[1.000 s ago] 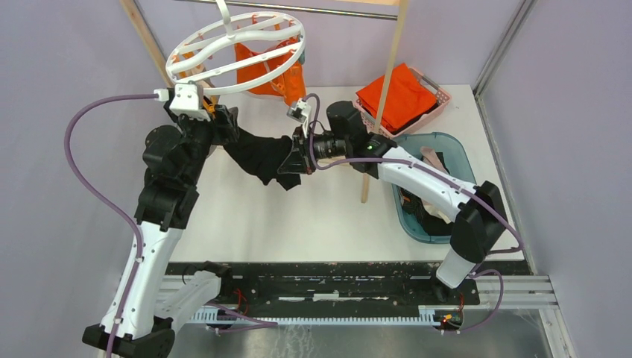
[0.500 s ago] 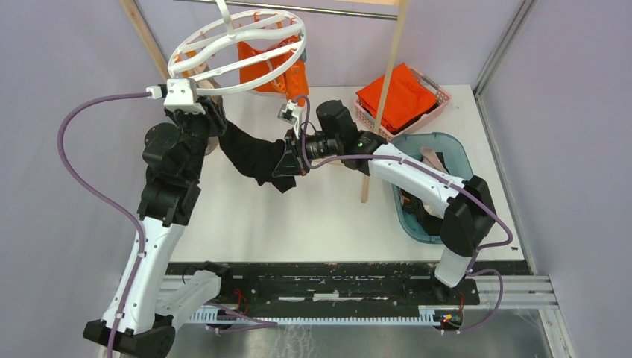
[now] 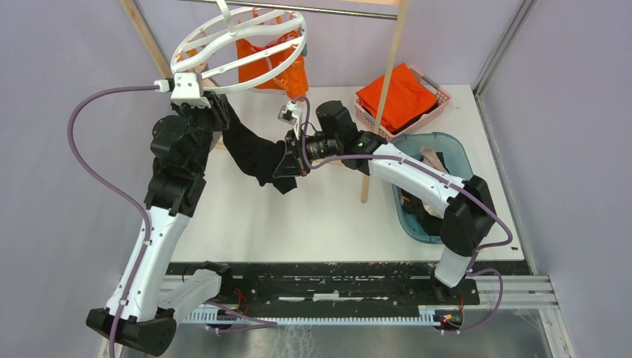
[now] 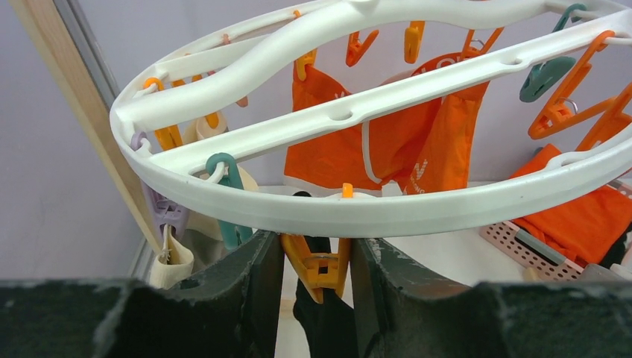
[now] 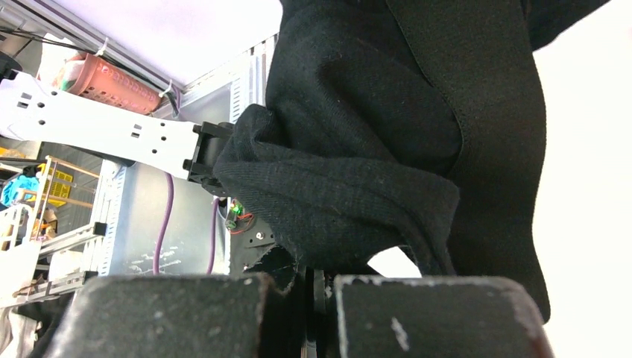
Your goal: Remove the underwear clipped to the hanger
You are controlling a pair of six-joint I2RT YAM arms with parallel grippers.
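Note:
The white ring hanger (image 3: pixel 233 33) hangs at the back left, and its rim (image 4: pixel 417 212) fills the left wrist view. The black underwear (image 3: pixel 257 153) stretches from the rim down to my right gripper (image 3: pixel 287 160), which is shut on its lower end (image 5: pixel 373 134). My left gripper (image 3: pixel 212 104) is at the near rim. Its fingers (image 4: pixel 253 276) press both sides of the orange peg (image 4: pixel 319 265) that holds the black cloth (image 4: pixel 328 321). The orange underwear (image 3: pixel 268 67) hangs clipped at the far side (image 4: pixel 350 142). A beige garment (image 4: pixel 175 261) hangs at the left.
A pink basket (image 3: pixel 440 93) with a folded orange cloth (image 3: pixel 402 93) stands at the back right. A teal tub (image 3: pixel 454 153) holding clothes is at the right. A wooden post (image 3: pixel 384 97) stands behind my right arm, and another (image 3: pixel 145 37) at the back left.
My left gripper has shifted slightly at the hanger rim and now sits around the peg. My right gripper shifted slightly left with the black underwear, then held still.

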